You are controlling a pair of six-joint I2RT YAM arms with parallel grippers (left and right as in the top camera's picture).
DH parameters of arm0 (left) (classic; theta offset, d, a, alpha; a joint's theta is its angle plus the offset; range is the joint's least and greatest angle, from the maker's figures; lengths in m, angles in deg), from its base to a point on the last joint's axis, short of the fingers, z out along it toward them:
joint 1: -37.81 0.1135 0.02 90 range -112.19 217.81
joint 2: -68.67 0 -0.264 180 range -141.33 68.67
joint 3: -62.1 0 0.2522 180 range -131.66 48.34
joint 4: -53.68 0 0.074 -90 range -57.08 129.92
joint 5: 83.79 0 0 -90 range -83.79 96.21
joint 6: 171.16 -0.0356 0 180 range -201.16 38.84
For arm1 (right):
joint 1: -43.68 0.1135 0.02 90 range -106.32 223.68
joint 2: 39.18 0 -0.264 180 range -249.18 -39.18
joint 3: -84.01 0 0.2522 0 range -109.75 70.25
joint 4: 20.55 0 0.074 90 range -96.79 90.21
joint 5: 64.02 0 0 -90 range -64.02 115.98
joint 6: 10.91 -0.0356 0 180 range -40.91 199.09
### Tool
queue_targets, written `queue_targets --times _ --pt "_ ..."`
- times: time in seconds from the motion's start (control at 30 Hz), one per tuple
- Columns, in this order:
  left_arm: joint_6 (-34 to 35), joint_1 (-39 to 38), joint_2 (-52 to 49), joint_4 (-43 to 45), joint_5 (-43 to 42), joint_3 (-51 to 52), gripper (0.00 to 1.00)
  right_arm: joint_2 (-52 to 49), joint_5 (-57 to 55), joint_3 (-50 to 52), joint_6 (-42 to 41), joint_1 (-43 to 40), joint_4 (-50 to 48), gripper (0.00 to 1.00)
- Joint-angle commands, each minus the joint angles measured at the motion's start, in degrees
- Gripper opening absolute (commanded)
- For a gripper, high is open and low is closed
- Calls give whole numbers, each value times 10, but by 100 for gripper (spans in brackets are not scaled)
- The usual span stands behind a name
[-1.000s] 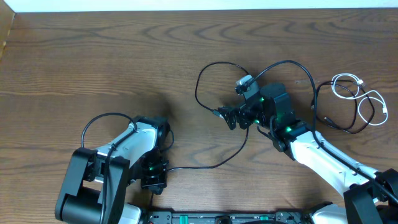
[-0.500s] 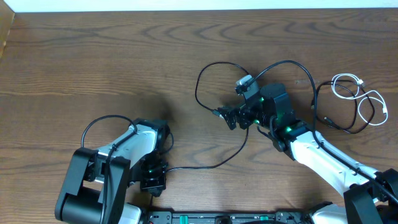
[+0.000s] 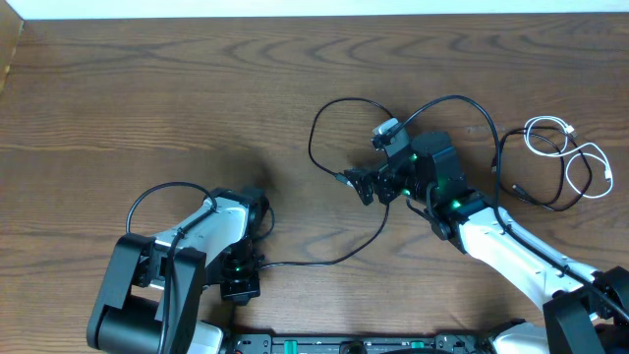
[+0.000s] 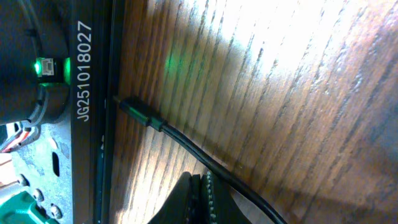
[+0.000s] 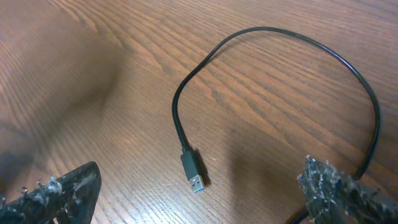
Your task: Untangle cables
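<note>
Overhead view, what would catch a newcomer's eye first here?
Most likely the long black cable looping across the middle of the wooden table, with the right hand spread open above its USB plug. Next, the tangle of white cable and second black cable by the right edge. The left hand sits shut at the near left, a cable plug beside it.
</note>
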Motion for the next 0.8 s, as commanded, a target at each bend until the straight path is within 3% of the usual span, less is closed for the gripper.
queue_targets --times 0.0,0.77 --pt "17 -2 -2 10 20 3 7 -4 -5 2 7 3 -1 99" --pt "19 -2 -2 36 38 3 8 -4 -5 2 7 3 -2 99"
